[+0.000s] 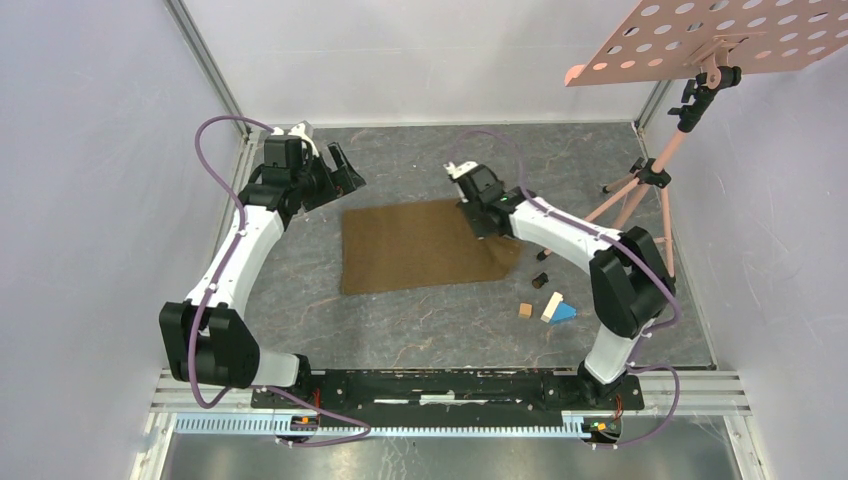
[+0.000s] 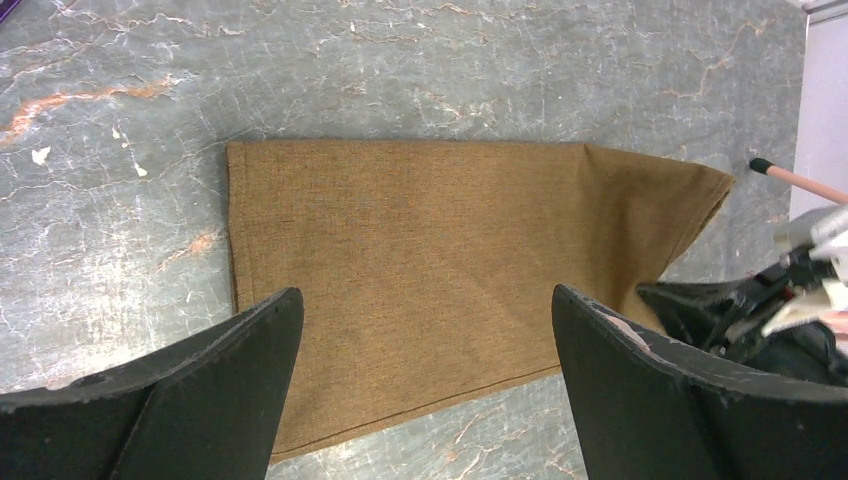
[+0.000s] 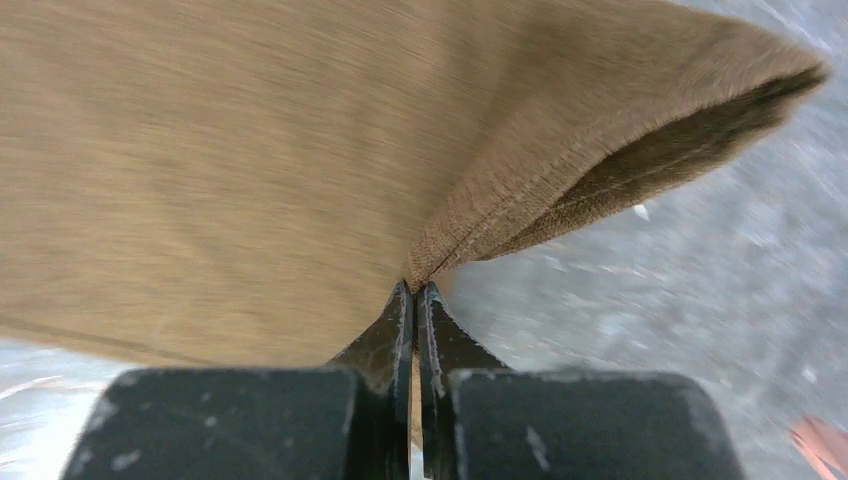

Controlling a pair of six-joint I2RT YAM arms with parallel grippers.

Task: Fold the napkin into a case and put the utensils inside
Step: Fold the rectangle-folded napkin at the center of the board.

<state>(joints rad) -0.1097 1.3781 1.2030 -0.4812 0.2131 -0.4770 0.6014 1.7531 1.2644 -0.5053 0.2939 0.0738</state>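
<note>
The brown napkin (image 1: 415, 245) lies spread out on the grey marbled table, wider than deep. My right gripper (image 1: 483, 222) is shut on its right edge; in the right wrist view the closed tips (image 3: 414, 292) pinch the cloth (image 3: 250, 150), which lifts and curls open to the right. My left gripper (image 1: 340, 165) is open and empty, raised beyond the napkin's far left corner. In the left wrist view its fingers (image 2: 250, 350) frame the napkin (image 2: 430, 270) below, with the right gripper (image 2: 760, 310) at the cloth's edge.
Small wooden and blue blocks (image 1: 550, 305) and a dark piece (image 1: 540, 280) lie right of the napkin. A pink tripod (image 1: 650, 180) with a perforated board (image 1: 710, 40) stands at the back right. White walls enclose the table.
</note>
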